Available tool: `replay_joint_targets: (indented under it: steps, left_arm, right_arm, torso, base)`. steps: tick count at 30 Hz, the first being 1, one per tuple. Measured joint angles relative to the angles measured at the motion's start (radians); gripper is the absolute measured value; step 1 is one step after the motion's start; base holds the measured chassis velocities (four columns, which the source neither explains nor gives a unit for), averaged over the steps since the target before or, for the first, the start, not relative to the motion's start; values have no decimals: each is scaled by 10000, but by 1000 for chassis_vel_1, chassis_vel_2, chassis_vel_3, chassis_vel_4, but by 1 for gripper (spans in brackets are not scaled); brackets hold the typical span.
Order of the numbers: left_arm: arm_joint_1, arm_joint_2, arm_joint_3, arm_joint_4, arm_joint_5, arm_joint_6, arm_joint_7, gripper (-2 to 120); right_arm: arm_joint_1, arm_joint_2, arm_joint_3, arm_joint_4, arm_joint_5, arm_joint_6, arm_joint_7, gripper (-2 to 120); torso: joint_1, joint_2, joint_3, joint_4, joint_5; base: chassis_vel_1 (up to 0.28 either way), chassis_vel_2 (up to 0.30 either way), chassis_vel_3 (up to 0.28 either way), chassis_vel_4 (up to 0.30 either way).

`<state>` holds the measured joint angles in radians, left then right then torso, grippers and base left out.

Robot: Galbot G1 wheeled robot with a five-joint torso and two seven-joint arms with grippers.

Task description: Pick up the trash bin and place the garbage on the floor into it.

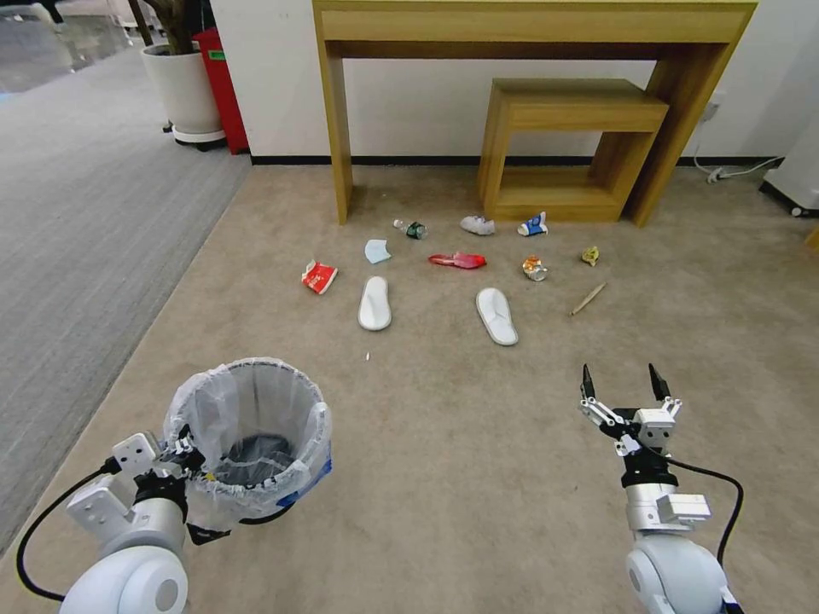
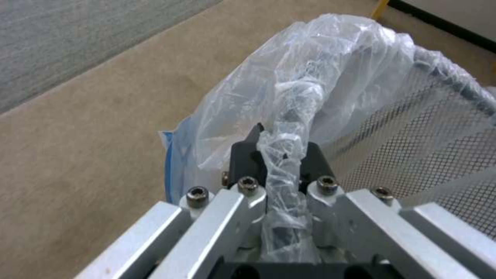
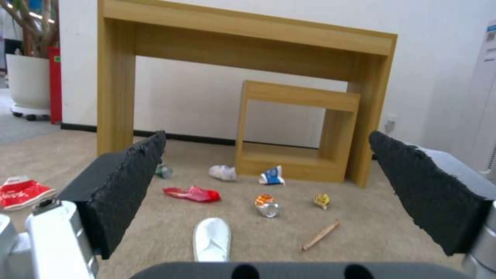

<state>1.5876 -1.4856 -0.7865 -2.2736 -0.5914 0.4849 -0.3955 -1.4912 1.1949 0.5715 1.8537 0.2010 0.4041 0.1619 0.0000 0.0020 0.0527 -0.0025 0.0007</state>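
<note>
Left gripper (image 2: 281, 162) clamped on bag-wrapped rim of upright trash bin (image 1: 252, 443), mouth up, above tan floor (image 1: 444, 477); right gripper (image 1: 623, 384) spread wide, empty, pointing toward scattered garbage (image 1: 461, 260) beyond.

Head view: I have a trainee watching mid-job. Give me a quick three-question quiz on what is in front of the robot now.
1. True or false: the left end effector is shut on the rim of the bin.
2. Which lies nearer the right end effector: A) the stick, B) the red carton, C) the mask?
3. How many white slippers lie on the floor?

Key: 1. True, it pinches the bag-covered rim. 2. A. 3. Two, the left slipper and the right slipper.
</note>
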Motion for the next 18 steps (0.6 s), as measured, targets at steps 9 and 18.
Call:
replay_joint_targets:
  steps: [9,18]
  left_arm:
    - [-9,-18,-10,2,-2,-2,-2,3]
    - [-37,-21,-9,25,-3,-8,-1,3]
  right_arm:
    - [33,-40,-8,-7,16,2,-3,100]
    - [48,-53,-17,-17,31,3,-4,100]
  torso:
    - [0,0,0,0,0]
    - [0,0,0,0,1]
  base:
    - [-152,154,149,-147]
    - [-147,148,143,-153]
